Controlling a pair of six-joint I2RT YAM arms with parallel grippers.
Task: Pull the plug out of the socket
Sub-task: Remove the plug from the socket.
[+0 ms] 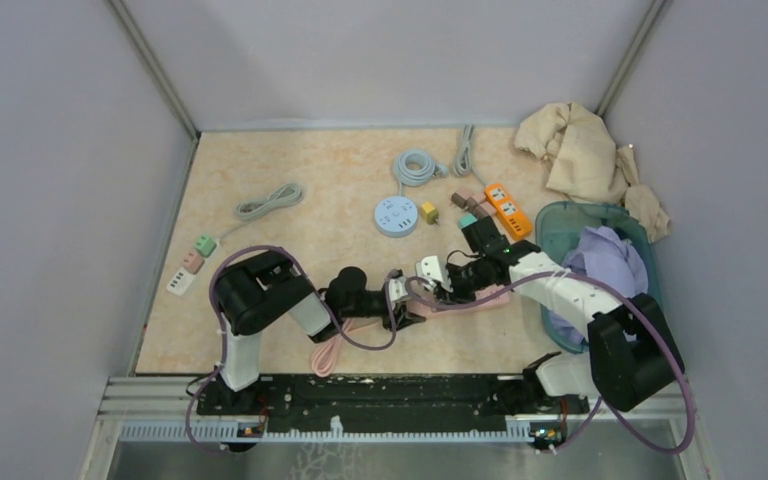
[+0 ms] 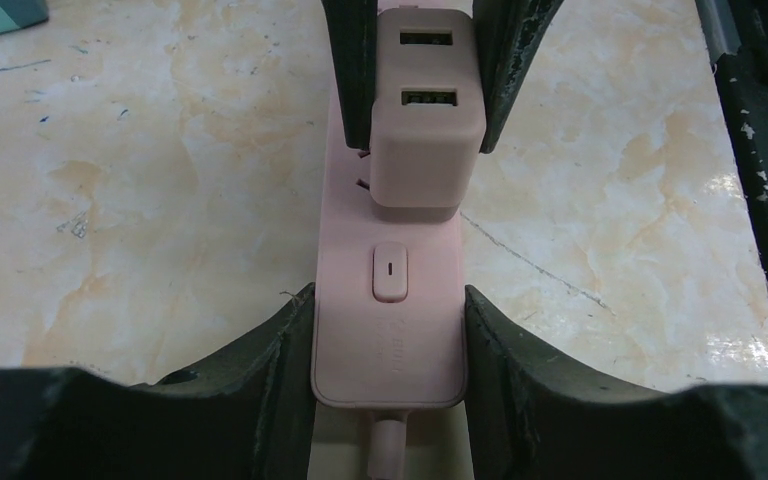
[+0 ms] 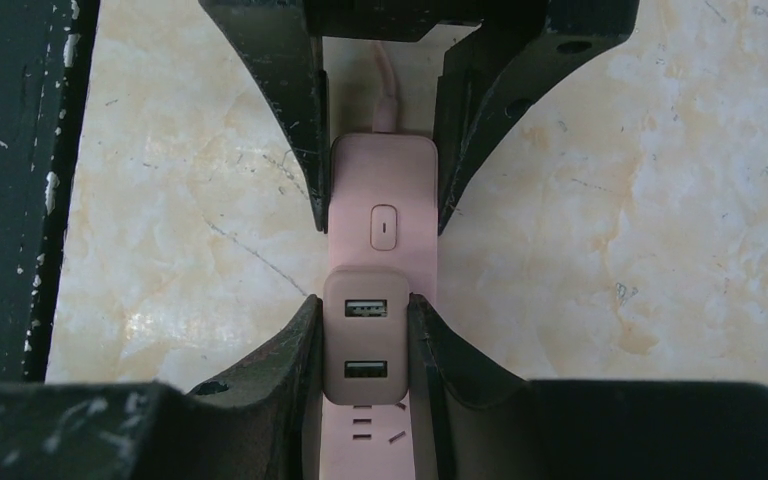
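We judge both holds set: left gripper (image 2: 388,305) pinches pink power strip (image 2: 390,355), right gripper (image 2: 422,125) pinches USB charger (image 2: 426,165) at its 12 o'clock; next, lift charger straight off.

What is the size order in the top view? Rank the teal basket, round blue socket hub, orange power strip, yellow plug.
Largest first: teal basket, round blue socket hub, orange power strip, yellow plug.

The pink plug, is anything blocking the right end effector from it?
Nothing visible does. The right end effector grips the pink square USB plug directly, while the left end effector holds the pink plastic power strip.
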